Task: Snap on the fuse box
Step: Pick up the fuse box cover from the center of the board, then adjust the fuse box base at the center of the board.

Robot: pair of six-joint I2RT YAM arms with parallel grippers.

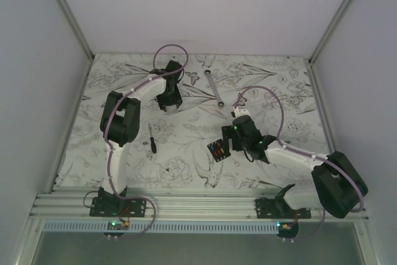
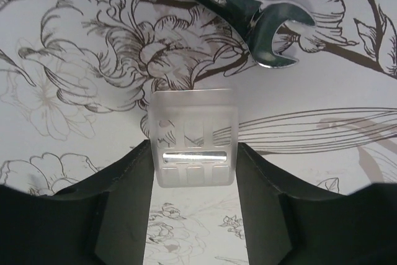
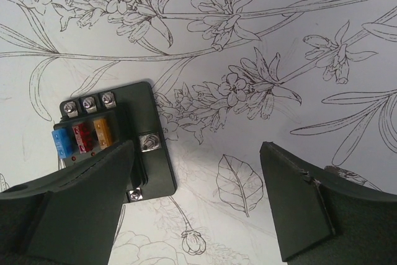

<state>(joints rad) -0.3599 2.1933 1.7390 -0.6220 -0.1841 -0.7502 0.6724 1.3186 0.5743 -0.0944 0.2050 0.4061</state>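
Observation:
The fuse box is a black base with blue, red and orange fuses showing uncovered; it lies on the flowered mat, right of centre. My right gripper is open just to its right, the left finger overlapping the box's near edge, with nothing between the fingers. A pale translucent cover lies flat on the mat at the back. My left gripper is closed against both its sides, each finger touching an edge. From above, the cover shows between the left gripper's fingers.
A silver open-ended wrench lies just beyond the cover, at the back middle of the mat. A slim black-handled screwdriver lies left of centre. White walls enclose the mat on three sides.

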